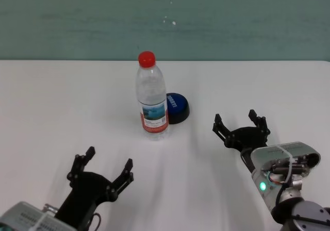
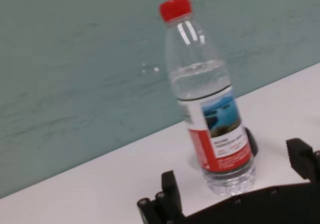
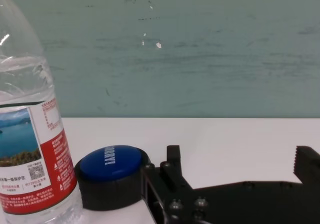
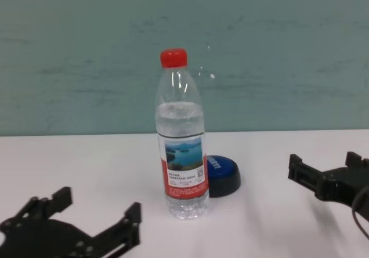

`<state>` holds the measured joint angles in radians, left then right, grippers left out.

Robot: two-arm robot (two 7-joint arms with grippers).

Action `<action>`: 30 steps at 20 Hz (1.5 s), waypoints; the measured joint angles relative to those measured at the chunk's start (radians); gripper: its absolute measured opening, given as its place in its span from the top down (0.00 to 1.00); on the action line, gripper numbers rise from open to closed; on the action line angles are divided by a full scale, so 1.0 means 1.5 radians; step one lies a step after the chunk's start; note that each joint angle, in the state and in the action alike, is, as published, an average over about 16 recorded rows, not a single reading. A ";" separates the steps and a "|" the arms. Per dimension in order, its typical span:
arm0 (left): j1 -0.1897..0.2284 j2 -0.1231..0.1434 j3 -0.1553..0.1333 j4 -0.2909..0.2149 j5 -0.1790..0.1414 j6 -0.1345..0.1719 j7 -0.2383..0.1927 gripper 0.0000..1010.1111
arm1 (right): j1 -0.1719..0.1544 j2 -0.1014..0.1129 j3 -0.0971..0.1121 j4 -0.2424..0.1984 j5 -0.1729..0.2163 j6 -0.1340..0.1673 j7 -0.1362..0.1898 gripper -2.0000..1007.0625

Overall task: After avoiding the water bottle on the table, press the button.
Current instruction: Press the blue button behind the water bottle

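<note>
The water bottle (image 1: 151, 98) stands upright near the middle of the white table (image 1: 62, 112), clear with a red cap and a red-and-white lake label; the left wrist view also shows the bottle (image 2: 210, 104). Right behind it and slightly to its right sits the blue dome button (image 1: 177, 106) on a black base, partly hidden by the bottle, and seen closer as the button (image 3: 110, 176). My right gripper (image 1: 241, 125) is open, on the near right, to the right of the button and apart from it. My left gripper (image 1: 103, 166) is open at the near left, in front of the bottle.
A teal wall (image 1: 165, 19) rises behind the table's far edge. White tabletop stretches to both sides of the bottle and between the two grippers.
</note>
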<state>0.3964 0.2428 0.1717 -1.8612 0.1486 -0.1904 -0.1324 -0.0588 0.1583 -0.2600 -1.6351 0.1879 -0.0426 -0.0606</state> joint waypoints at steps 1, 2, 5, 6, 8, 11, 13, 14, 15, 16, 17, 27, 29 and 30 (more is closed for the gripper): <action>0.002 0.001 -0.004 0.001 -0.004 -0.006 -0.001 0.01 | 0.000 0.000 0.000 0.000 0.000 0.000 0.000 0.00; 0.004 0.003 -0.009 0.003 -0.007 -0.012 -0.002 0.01 | 0.000 0.000 0.000 0.000 0.000 0.000 0.000 0.00; 0.007 0.007 -0.024 0.011 -0.019 -0.030 -0.006 0.01 | 0.000 0.000 0.000 0.000 0.000 0.000 0.000 0.00; 0.007 0.008 -0.028 0.015 -0.024 -0.036 -0.009 0.01 | 0.000 0.000 0.000 0.000 0.000 0.000 0.000 0.00; 0.005 0.011 -0.036 0.022 -0.034 -0.048 -0.016 0.01 | 0.000 0.000 0.000 0.000 0.000 0.000 0.000 0.00; -0.004 0.016 -0.043 0.037 -0.054 -0.066 -0.030 0.01 | 0.000 0.000 0.000 0.000 0.000 0.000 0.000 0.00; -0.014 0.018 -0.045 0.048 -0.066 -0.075 -0.041 0.01 | 0.000 0.000 0.000 0.000 0.000 0.000 0.000 0.00; -0.019 0.019 -0.045 0.053 -0.072 -0.078 -0.045 0.01 | 0.000 0.000 0.000 0.000 0.000 0.000 0.000 0.00; -0.024 0.019 -0.046 0.058 -0.077 -0.080 -0.049 0.01 | 0.000 0.000 0.000 0.000 0.000 0.000 0.000 0.00; -0.029 0.020 -0.046 0.062 -0.082 -0.080 -0.053 0.01 | 0.000 0.000 0.000 0.000 0.000 0.000 0.000 0.00; -0.034 0.020 -0.046 0.066 -0.086 -0.080 -0.056 0.01 | 0.000 0.000 0.000 0.000 0.000 0.000 0.000 0.00; -0.076 0.020 -0.031 0.089 -0.094 -0.045 -0.066 0.01 | 0.000 0.000 0.000 0.000 0.000 0.000 0.000 0.00; -0.080 0.020 -0.029 0.091 -0.091 -0.038 -0.065 0.01 | 0.000 0.000 0.000 0.000 0.000 0.000 0.000 0.00; -0.082 0.021 -0.029 0.092 -0.091 -0.036 -0.064 0.01 | 0.000 0.000 0.000 0.000 0.000 0.000 0.000 0.00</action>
<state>0.2736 0.2736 0.1287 -1.7229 0.0128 -0.2445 -0.2289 -0.0588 0.1583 -0.2600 -1.6351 0.1879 -0.0426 -0.0606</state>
